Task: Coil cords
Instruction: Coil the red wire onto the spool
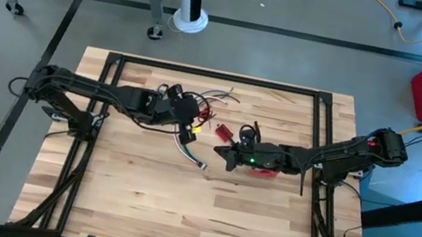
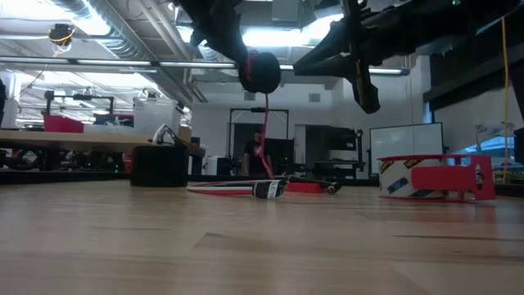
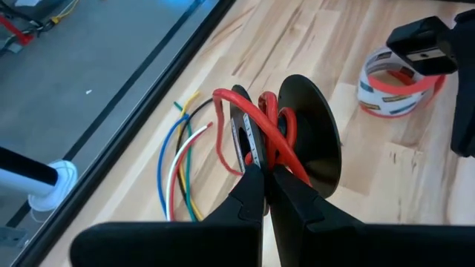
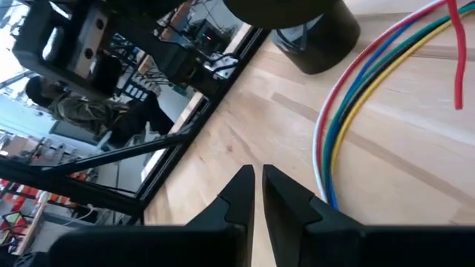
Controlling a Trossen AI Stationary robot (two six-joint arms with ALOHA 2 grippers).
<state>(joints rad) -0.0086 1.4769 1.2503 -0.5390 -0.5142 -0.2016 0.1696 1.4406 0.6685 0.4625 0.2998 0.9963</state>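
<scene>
Between the shut jaws of the left gripper (image 3: pixel 266 172) sits a black spool (image 3: pixel 312 130) wound with red cord (image 3: pixel 276 141), lifted off the tabletop (image 1: pixel 144 203). Light, limp wire; best held by the spool's rigid rim. Loose coloured wires (image 3: pixel 180 159) trail below. Right gripper (image 4: pixel 257 178), jaws narrow and empty, hovers nearby.

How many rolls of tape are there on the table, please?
1. The red tape roll lies flat on the table, a little right of its middle. Another roll could be hidden under the arms.
</scene>
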